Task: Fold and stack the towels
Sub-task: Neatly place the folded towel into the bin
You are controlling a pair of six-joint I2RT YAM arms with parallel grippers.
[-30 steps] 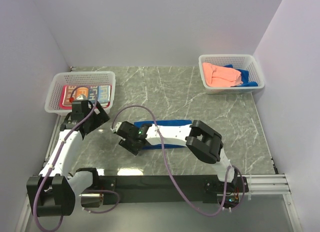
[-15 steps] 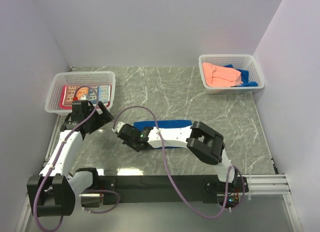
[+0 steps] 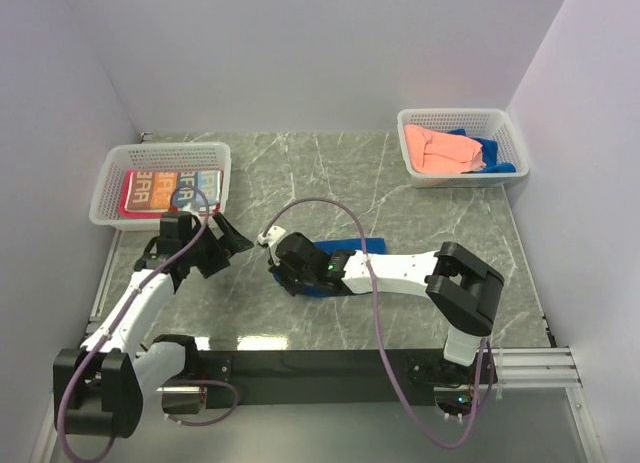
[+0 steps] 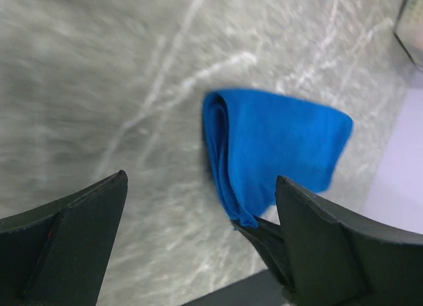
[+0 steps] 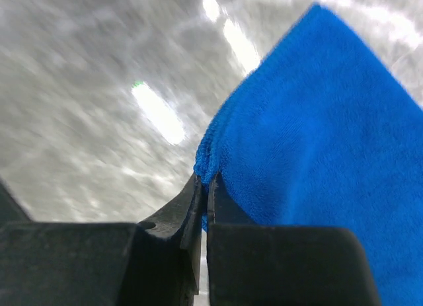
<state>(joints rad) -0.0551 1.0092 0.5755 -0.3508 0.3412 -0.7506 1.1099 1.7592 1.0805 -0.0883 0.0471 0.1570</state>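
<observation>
left basket [image 3: 165, 149] — printed towel [image 3: 172, 190] inside

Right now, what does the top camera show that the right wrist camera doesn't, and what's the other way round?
Only the top view: the left basket holding the printed towel, the right basket holding a salmon towel, and the left gripper, open and holding nothing. Only the right wrist view: a close look at the right gripper pinched shut on the folded edge of the blue towel. Both: that blue towel, the marble table under it, and the right gripper at the towel's end.
</observation>
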